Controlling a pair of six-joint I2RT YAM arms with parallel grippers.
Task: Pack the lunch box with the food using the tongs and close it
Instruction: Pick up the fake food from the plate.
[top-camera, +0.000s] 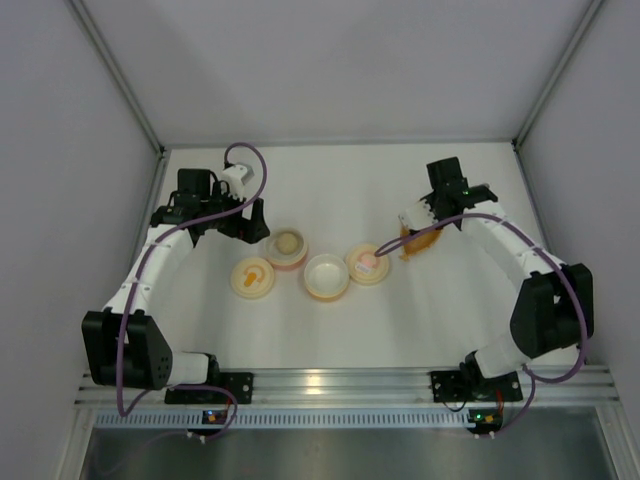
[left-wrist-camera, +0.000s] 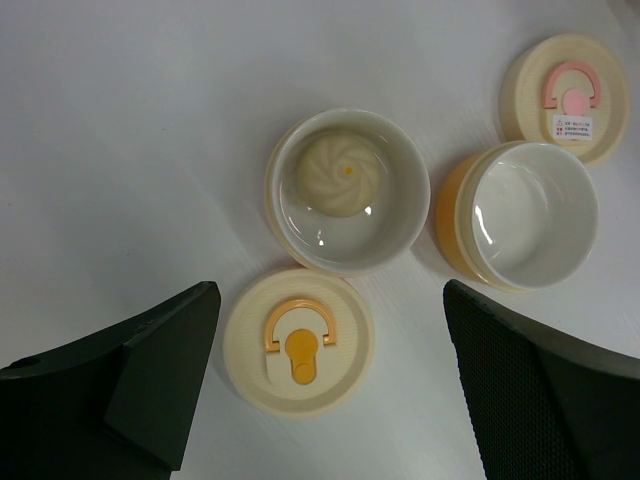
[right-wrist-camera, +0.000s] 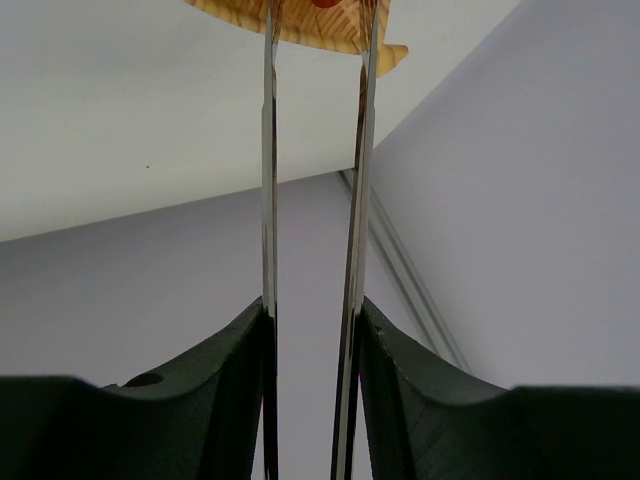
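My right gripper (right-wrist-camera: 313, 318) (top-camera: 418, 220) is shut on the two slim silver arms of the tongs (right-wrist-camera: 268, 150). Their tips reach the orange leaf-shaped dish (right-wrist-camera: 300, 25) (top-camera: 421, 241), where a bit of the red food piece (right-wrist-camera: 325, 3) shows between them. The pale beige ball (left-wrist-camera: 338, 176) (top-camera: 288, 243) lies inside a round lunch box bowl (left-wrist-camera: 400, 215). An empty orange-walled bowl (left-wrist-camera: 455, 235) (top-camera: 327, 277) stands beside it. My left gripper (left-wrist-camera: 330, 310) (top-camera: 235, 225) hangs open above the bowls, holding nothing.
A cream lid with an orange handle (left-wrist-camera: 298, 342) (top-camera: 252, 278) lies flat below my left fingers. A second lid with a pink handle (left-wrist-camera: 567, 95) (top-camera: 367, 264) rests by the empty bowl. Grey walls close the table on the left, back and right.
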